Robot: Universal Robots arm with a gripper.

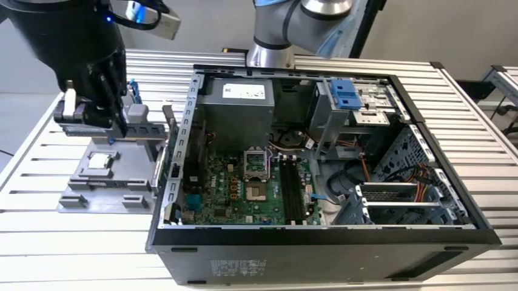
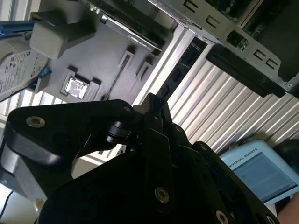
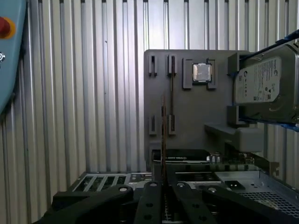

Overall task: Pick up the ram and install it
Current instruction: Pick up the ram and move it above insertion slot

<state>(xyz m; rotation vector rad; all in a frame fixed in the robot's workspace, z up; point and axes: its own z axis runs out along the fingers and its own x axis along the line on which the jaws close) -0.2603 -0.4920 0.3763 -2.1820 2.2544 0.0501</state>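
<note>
The ram (image 3: 163,130) shows edge-on in the first wrist view as a thin dark stick rising from between my fingertips. In the second wrist view the ram (image 2: 183,65) shows flat, a dark strip with black chips. My gripper (image 3: 163,171) (image 2: 156,106) is shut on its middle. It holds the stick clear above the grey fixture (image 3: 187,107), beside the fixture's narrow empty slot (image 3: 172,93). In the exterior view my gripper (image 1: 99,114) hangs over the fixture (image 1: 89,200), at that view's left of the open computer case (image 1: 324,239). The motherboard's long memory slots (image 1: 292,188) lie inside the case.
A small square silver processor (image 3: 202,72) (image 1: 99,160) sits in the fixture. A silver hard drive (image 3: 264,88) (image 2: 14,70) in a blue frame stands at the fixture's edge. A pale blue teach pendant (image 3: 7,46) (image 2: 261,170) lies on the ribbed metal table (image 1: 242,260).
</note>
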